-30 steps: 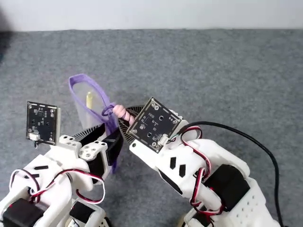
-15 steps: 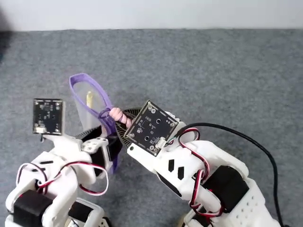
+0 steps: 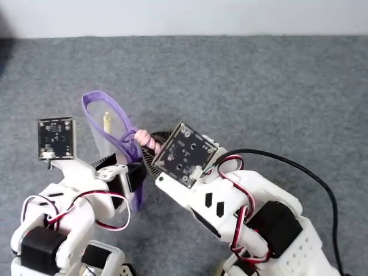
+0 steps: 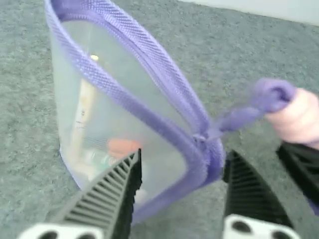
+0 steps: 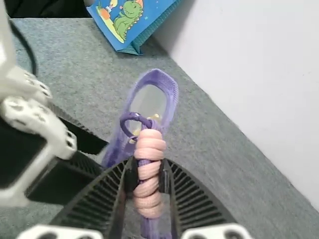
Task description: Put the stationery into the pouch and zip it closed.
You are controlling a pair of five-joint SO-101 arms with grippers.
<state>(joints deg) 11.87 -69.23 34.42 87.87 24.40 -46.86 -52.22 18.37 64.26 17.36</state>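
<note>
The pouch hangs above the grey bench from the pull in the right gripper, its purple mouth gaping, with a pale yellow stick and something orange inside. The zip slider sits at the end nearest the arms, so by my reckoning the zipping is barely begun. The right gripper has its fingers pinched tight on the pink coiled pull tied to the slider. The left gripper has its fingers spread wide, one on either side of that near end, clamping nothing. I'd want the left to close on the corner fabric first, then the right to draw the pull low and straight along the teeth towards the far end, or the whole pouch will just drag and swing
</note>
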